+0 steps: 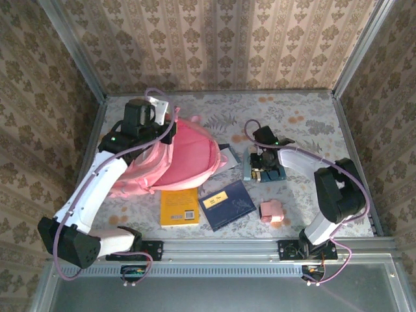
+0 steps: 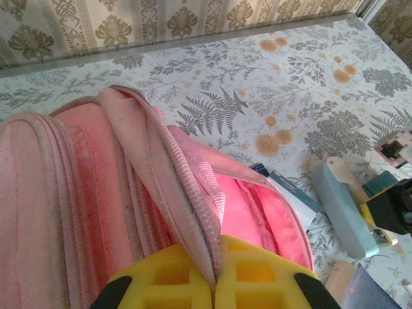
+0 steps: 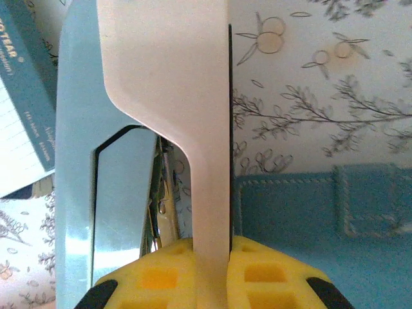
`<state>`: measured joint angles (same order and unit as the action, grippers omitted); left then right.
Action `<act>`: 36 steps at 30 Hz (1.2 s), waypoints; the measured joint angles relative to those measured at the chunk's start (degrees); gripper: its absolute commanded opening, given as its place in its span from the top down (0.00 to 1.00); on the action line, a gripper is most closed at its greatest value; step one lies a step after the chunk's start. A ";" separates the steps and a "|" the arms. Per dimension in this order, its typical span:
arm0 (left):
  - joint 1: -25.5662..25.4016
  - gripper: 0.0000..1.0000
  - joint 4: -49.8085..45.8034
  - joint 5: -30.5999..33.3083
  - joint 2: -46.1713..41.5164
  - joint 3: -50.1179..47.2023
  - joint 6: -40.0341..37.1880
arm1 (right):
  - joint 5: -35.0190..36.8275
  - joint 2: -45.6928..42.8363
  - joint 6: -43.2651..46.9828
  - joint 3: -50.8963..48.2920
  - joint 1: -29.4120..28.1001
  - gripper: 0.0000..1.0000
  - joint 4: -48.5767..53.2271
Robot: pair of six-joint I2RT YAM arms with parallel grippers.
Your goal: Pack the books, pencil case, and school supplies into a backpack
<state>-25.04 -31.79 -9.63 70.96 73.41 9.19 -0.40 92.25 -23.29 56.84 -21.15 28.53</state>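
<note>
- One large pink backpack (image 1: 185, 159) lies left of centre on the floral surface (image 1: 305, 117), with the loose items to its right and along the near edge.
- Left claw (image 2: 215, 275) is clamped shut on a pink edge strip at the backpack's top and lifts it. This seems meant to hold the mouth open, and bright pink lining shows inside.
- Right claw (image 3: 212, 273) is closed on the cream upper arm (image 3: 174, 77) of the slim grey-teal bar (image 3: 74, 161), right of the backpack, apparently to carry it in.
- Teal square (image 3: 309, 212) lies just beside the bar on its right; whether they touch is unclear.
- Silvery pad (image 1: 229, 156) sits close by the backpack's right edge.
- Yellow book (image 1: 179, 207), navy book (image 1: 226, 203) and pink blocky piece (image 1: 271, 211) lie along the near edge, not yet packed.
</note>
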 measured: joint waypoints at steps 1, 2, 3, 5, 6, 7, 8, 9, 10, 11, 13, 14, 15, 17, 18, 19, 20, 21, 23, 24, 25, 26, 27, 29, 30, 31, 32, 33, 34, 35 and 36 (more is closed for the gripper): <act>0.00 1.00 -0.66 -0.22 0.37 0.81 -0.02 | 0.20 -1.68 -0.31 -0.20 0.00 1.00 0.33; 0.00 1.00 -1.68 -0.57 0.96 1.95 -0.02 | 0.31 -3.41 -0.52 -0.26 0.00 1.00 0.42; 0.00 1.00 -2.56 -0.98 1.55 2.99 -0.04 | 0.46 -5.33 -0.72 -0.28 0.00 1.00 0.37; 0.00 1.00 -3.89 -1.99 2.75 5.22 -0.24 | 0.59 -9.38 -1.05 -0.26 0.00 1.00 0.33; 0.02 1.00 -4.79 -2.64 3.39 6.56 -0.44 | 0.57 -11.50 -1.14 -0.26 0.00 1.00 0.33; 0.04 1.00 -5.60 -3.23 3.80 7.63 -0.68 | 0.33 -13.66 -1.31 -0.24 0.00 1.00 0.24; 0.04 1.00 -6.10 -3.67 4.00 8.28 -0.94 | -0.13 -15.54 -1.53 -0.20 -0.02 1.00 0.04; 0.07 1.00 -6.67 -4.15 4.11 8.98 -1.36 | -0.68 -17.11 -1.92 -0.11 -0.09 1.00 -0.17; 0.15 1.00 -7.39 -4.74 4.11 9.66 -1.75 | -1.55 -18.43 -2.25 0.20 -0.33 1.00 -0.35; 0.39 1.00 -8.17 -5.31 4.11 10.19 -2.16 | -2.16 -19.19 -2.45 0.57 -0.57 1.00 -0.59; 0.90 1.00 -9.68 -6.73 4.11 11.30 -3.06 | -3.50 -19.78 -2.73 1.92 -1.97 1.00 -1.40; 1.20 1.00 -9.94 -7.32 4.09 11.52 -3.43 | -4.11 -19.78 -2.86 2.58 -2.78 1.00 -1.64; 1.64 1.00 -10.34 -8.17 4.09 11.76 -3.85 | -4.87 -19.74 -3.08 3.34 -3.78 1.00 -1.84; 2.40 1.00 -10.97 -9.77 4.02 11.89 -4.50 | -6.32 -19.43 -3.78 4.81 -5.55 1.00 -2.14; 2.82 1.00 -11.34 -10.69 3.93 11.89 -4.79 | -7.37 -18.93 -4.22 5.75 -6.60 1.00 -2.78; 3.32 1.00 -11.61 -11.65 3.85 11.89 -4.96 | -8.31 -18.14 -4.76 6.71 -7.54 1.00 -3.32; 3.85 1.00 -11.69 -12.48 3.72 11.89 -4.98 | -9.22 -17.14 -5.31 7.67 -8.57 1.00 -3.98; 4.33 1.00 -11.69 -13.25 3.56 11.87 -4.98 | -9.94 -15.96 -5.57 8.66 -9.51 1.00 -4.28; 5.55 1.00 -11.69 -15.13 3.13 11.87 -4.94 | -11.34 -12.15 -5.73 11.58 -11.96 1.00 -4.72; 5.99 1.00 -11.69 -15.78 2.93 11.87 -4.94 | -12.04 -10.16 -5.77 13.00 -13.05 1.00 -4.76; 6.43 1.00 -11.69 -16.59 2.73 11.87 -4.94 | -12.81 -7.72 -5.92 14.71 -14.27 1.00 -4.79; 6.62 1.00 -11.69 -17.35 2.54 11.87 -4.94 | -13.77 -5.33 -6.21 16.37 -15.28 1.00 -4.81; 6.71 1.00 -11.72 -18.12 2.47 11.87 -4.94 | -14.75 -3.06 -6.69 17.81 -16.09 1.00 -4.79; 6.75 1.00 -11.74 -20.26 2.47 11.89 -4.94 | -16.92 1.22 -7.65 20.70 -17.57 1.00 -4.81; 6.75 1.00 -11.85 -21.16 2.47 11.98 -4.94 | -17.70 2.99 -8.20 22.03 -18.05 1.00 -4.74; 6.75 1.00 -12.02 -22.38 2.47 12.17 -4.96 | -18.45 5.22 -8.72 23.82 -18.58 0.99 -4.74; 6.75 1.00 -12.07 -23.47 2.47 12.41 -4.96 | -18.73 7.23 -9.18 25.77 -18.97 0.99 -4.59; 6.75 1.00 -12.02 -24.46 2.47 12.70 -4.94 | -18.91 9.27 -9.86 27.71 -19.41 0.99 -4.52; 6.75 1.00 -11.98 -25.49 2.47 13.05 -4.94 | -18.93 11.41 -10.56 30.01 -19.87 1.00 -4.42; 6.75 1.00 -11.91 -26.40 2.47 13.29 -4.94 | -18.84 13.57 -11.54 32.13 -20.26 1.00 -4.61; 6.75 1.00 -11.72 -27.28 2.47 13.46 -4.94 | -18.47 15.17 -12.44 33.68 -20.55 1.00 -4.83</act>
<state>-18.28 -43.51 -36.91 73.43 86.87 4.25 -18.87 107.42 -35.73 90.52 -41.69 23.70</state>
